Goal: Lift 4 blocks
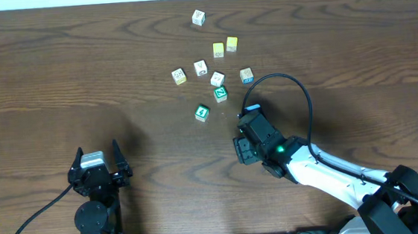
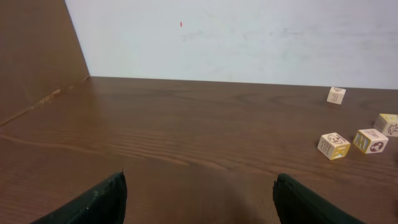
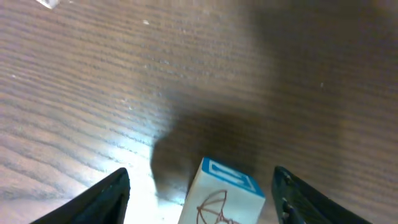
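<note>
Blocks toward the far edge of the counter (image 1: 41, 78), both grippers released.
A white "N" reads on the green "N" block (image 1: 221, 94). It, the second green block (image 1: 202, 112) and the cream block (image 1: 179, 76) lie just beyond the right gripper (image 1: 249, 114). That gripper's spread fingers flank a blue-edged block (image 3: 224, 193) bearing an umbrella drawing, its blue letter unreadable. The left gripper (image 1: 97, 150) sits by the near edge, fingers wide and holding nothing.

Robot lab bench: dark wooden table (image 1: 34, 78), bare white wall (image 2: 249, 43), cabled arm (image 1: 325, 171).
</note>
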`<state>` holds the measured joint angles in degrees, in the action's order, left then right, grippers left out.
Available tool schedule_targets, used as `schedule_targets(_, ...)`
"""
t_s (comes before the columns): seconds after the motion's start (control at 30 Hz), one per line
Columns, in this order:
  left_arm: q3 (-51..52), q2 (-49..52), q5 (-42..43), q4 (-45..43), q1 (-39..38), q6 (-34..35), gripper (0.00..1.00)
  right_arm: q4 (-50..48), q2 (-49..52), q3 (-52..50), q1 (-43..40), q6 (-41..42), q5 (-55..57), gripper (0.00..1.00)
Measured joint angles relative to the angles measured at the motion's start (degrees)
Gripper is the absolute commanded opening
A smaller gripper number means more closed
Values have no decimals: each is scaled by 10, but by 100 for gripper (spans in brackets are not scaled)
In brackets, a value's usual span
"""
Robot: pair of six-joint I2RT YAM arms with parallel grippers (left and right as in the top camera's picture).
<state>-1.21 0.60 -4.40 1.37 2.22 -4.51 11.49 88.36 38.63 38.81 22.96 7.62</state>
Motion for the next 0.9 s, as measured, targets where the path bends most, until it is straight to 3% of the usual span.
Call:
schedule_targets(0.37,0,0,0,0,0,0,75,46,1,67,-13,-59,-13,93)
schedule_targets(0.73,0,0,0,0,0,0,75,67,6,186,-112,-134,-24,93)
schedule_targets(0.9,0,0,0,0,0,0,76,77,78,254,-143,-165,-42,95)
